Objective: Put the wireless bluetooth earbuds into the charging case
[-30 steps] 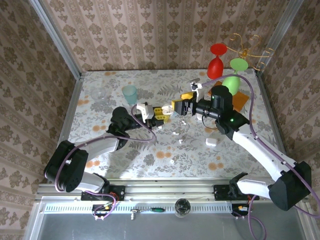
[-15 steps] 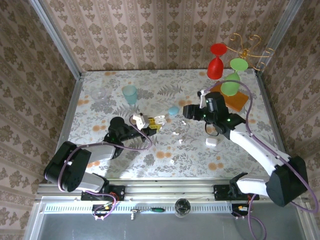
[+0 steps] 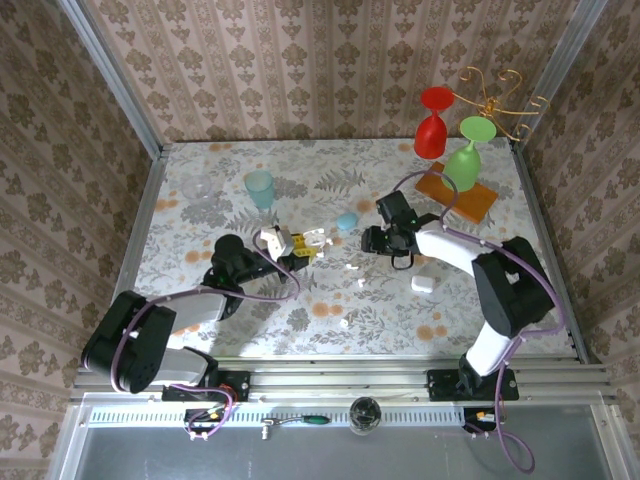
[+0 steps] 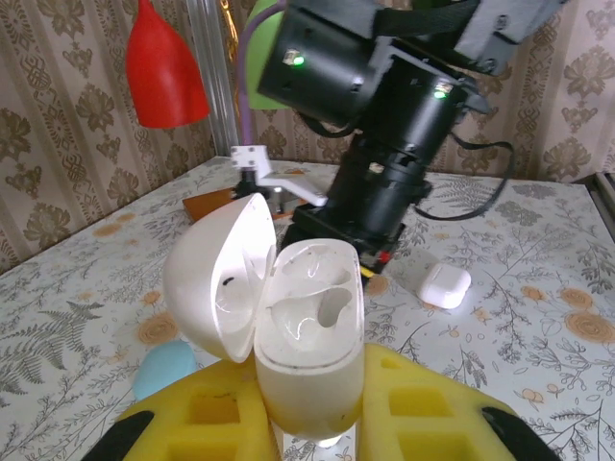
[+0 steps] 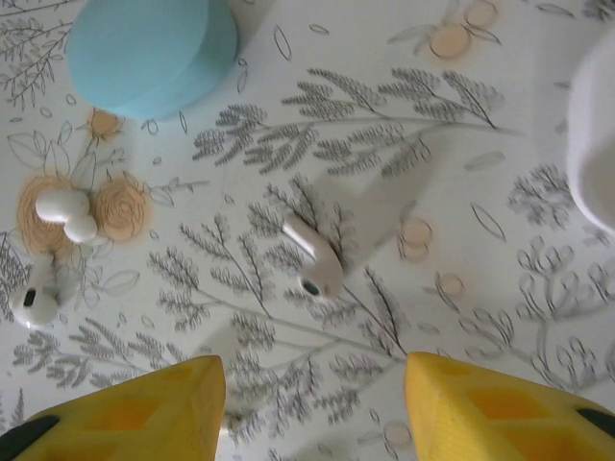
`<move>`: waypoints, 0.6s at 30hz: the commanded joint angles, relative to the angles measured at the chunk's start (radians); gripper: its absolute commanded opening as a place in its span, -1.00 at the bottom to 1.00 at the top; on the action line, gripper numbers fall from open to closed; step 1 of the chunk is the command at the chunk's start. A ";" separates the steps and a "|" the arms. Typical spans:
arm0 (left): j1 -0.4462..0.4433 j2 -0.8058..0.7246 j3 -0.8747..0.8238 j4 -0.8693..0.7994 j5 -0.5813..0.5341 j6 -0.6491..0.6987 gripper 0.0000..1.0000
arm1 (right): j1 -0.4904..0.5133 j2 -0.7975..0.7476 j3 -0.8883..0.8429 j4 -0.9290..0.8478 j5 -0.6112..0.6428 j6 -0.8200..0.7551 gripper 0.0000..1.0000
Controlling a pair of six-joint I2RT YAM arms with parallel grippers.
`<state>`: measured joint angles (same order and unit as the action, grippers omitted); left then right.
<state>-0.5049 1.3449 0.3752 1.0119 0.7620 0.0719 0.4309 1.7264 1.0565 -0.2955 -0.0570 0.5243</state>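
Note:
An open white charging case (image 4: 309, 336) stands upright between my left gripper's (image 4: 307, 427) yellow fingers (image 4: 202, 423), lid (image 4: 213, 279) swung left, both sockets empty. From above the case (image 3: 316, 239) sits in the left gripper (image 3: 300, 246) at table centre. My right gripper (image 5: 312, 413) hangs low over the table, open, with nothing between its yellow fingers (image 5: 125, 408). One white earbud (image 5: 315, 257) lies just ahead of it. Two more earbuds (image 5: 65, 211) (image 5: 34, 303) lie to the left. The top view shows earbuds (image 3: 352, 267) (image 3: 362, 283) (image 3: 343, 323) near the right gripper (image 3: 371, 242).
A closed white case (image 3: 423, 284) lies right of centre, a pale blue pebble-shaped case (image 3: 346, 221) just beyond the grippers. A teal cup (image 3: 259, 187) and clear glass (image 3: 196, 190) stand far left. Red (image 3: 432, 125) and green (image 3: 464, 160) wine glasses hang over an orange tray (image 3: 470, 200).
My right arm has swung away from the left gripper and dropped low over the table by the earbuds. The left gripper drew back slightly with the open case.

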 commanded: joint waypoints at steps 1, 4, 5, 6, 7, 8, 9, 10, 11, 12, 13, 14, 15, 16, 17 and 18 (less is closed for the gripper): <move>-0.009 -0.023 -0.007 -0.033 0.011 0.037 -1.00 | -0.001 0.071 0.085 -0.005 0.010 -0.039 0.10; -0.012 -0.020 -0.009 -0.035 0.011 0.035 -1.00 | -0.006 0.136 0.143 -0.036 0.013 -0.077 0.11; -0.012 -0.020 -0.009 -0.034 0.012 0.033 -1.00 | -0.007 0.154 0.162 -0.049 0.013 -0.091 0.11; -0.012 -0.021 -0.009 -0.035 0.011 0.032 -1.00 | -0.006 0.170 0.181 -0.063 0.010 -0.104 0.11; -0.012 -0.020 -0.009 -0.035 0.011 0.030 -1.00 | -0.007 0.182 0.196 -0.076 0.008 -0.116 0.11; -0.012 -0.021 -0.009 -0.036 0.011 0.028 -1.00 | -0.007 0.197 0.218 -0.094 0.001 -0.132 0.11; -0.012 -0.020 -0.009 -0.038 0.010 0.029 -1.00 | -0.007 0.214 0.241 -0.112 -0.009 -0.149 0.11; -0.012 -0.018 -0.009 -0.040 0.009 0.031 -1.00 | -0.007 0.227 0.257 -0.129 -0.017 -0.160 0.11; -0.012 -0.017 -0.007 -0.042 0.010 0.030 -1.00 | -0.007 0.240 0.273 -0.140 -0.027 -0.172 0.11; -0.012 -0.016 -0.006 -0.045 0.010 0.030 -1.00 | -0.007 0.251 0.286 -0.152 -0.037 -0.181 0.11; -0.012 -0.016 -0.004 -0.047 0.011 0.030 -1.00 | -0.007 0.261 0.294 -0.157 -0.042 -0.188 0.11; -0.012 -0.014 -0.004 -0.047 0.011 0.031 -1.00 | -0.007 0.273 0.305 -0.164 -0.052 -0.194 0.11; -0.012 -0.013 -0.004 -0.047 0.011 0.030 -1.00 | -0.006 0.285 0.316 -0.175 -0.059 -0.201 0.11; -0.012 -0.014 -0.004 -0.047 0.011 0.031 -1.00 | -0.006 0.293 0.322 -0.182 -0.067 -0.204 0.11; -0.012 -0.015 -0.004 -0.047 0.011 0.030 -1.00 | -0.005 0.304 0.329 -0.188 -0.073 -0.208 0.11; -0.012 -0.016 -0.003 -0.048 0.011 0.031 -1.00 | -0.004 0.311 0.335 -0.192 -0.079 -0.212 0.11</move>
<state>-0.5110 1.3396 0.3748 0.9653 0.7620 0.0834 0.4290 2.0033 1.3602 -0.4206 -0.0963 0.3542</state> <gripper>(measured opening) 0.201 0.553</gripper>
